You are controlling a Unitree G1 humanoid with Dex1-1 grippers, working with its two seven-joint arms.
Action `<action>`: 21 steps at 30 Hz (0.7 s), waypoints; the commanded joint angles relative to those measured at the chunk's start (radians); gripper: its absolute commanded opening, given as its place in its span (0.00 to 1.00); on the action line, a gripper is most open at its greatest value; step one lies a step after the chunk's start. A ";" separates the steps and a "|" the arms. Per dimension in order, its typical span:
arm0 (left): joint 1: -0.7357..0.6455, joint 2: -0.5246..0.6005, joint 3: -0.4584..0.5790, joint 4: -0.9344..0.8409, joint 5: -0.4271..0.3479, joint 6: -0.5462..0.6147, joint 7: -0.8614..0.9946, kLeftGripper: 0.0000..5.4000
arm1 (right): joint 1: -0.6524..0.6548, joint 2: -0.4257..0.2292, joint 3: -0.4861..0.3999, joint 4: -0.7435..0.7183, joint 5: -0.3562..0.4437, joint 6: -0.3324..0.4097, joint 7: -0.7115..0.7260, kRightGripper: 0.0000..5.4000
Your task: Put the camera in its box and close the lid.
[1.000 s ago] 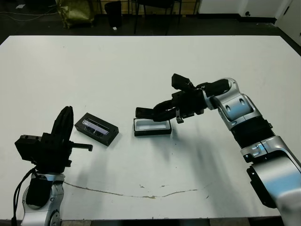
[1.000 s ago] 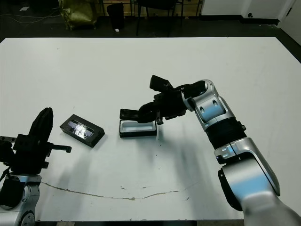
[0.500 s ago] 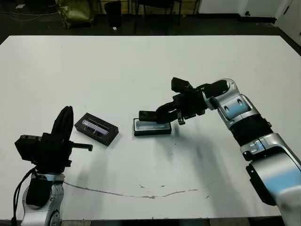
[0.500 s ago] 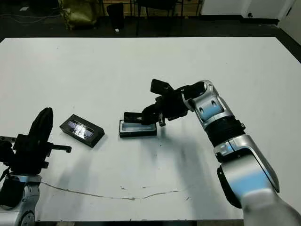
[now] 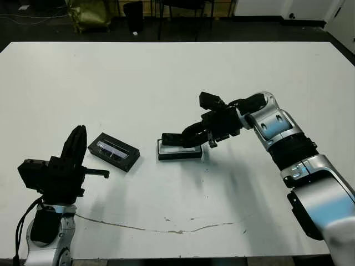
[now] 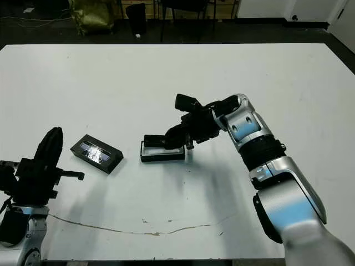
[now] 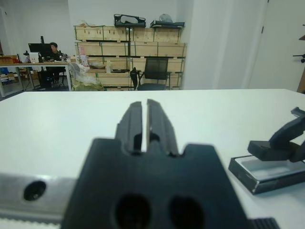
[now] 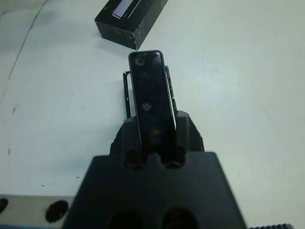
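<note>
- Black on black makes the right hand (image 5: 191, 134) hard to read from the head views: the camera (image 5: 178, 139) merges with the fingers there, and only its free end stands out, over the box (image 5: 179, 151).
- The right wrist view settles it: the two fingers are clamped on the camera's long sides, and the box shows only as thin edges beneath the bar.
- That view also catches the lid (image 8: 131, 19) beyond the camera's tip, cut off by the frame edge.
- From the head, the lid lies apart from the box, towards the worktop's (image 5: 166, 72) left edge, window strip up.
- The left hand (image 7: 143, 125) is raised near the front left corner, well away from everything, fingers nearly together with a thin slit between them.
</note>
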 commanded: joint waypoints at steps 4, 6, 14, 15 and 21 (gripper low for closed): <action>0.010 0.004 -0.004 0.003 -0.004 0.019 0.001 0.00 | -0.055 -0.011 0.038 -0.094 -0.023 0.191 0.005 0.07; 0.011 0.003 -0.005 -0.001 -0.004 0.023 0.003 0.00 | -0.061 -0.013 0.045 -0.122 -0.026 0.235 -0.002 0.07; 0.019 0.004 -0.001 -0.005 -0.012 0.026 0.003 0.00 | -0.054 -0.026 0.083 -0.169 -0.050 0.231 -0.010 0.07; 0.019 0.004 -0.001 -0.006 -0.016 0.026 0.002 0.00 | -0.052 -0.029 0.085 -0.170 -0.052 0.219 -0.011 0.07; 0.021 0.006 -0.005 -0.015 -0.006 0.036 0.010 0.00 | -0.050 -0.041 0.104 -0.180 -0.072 0.182 -0.016 0.07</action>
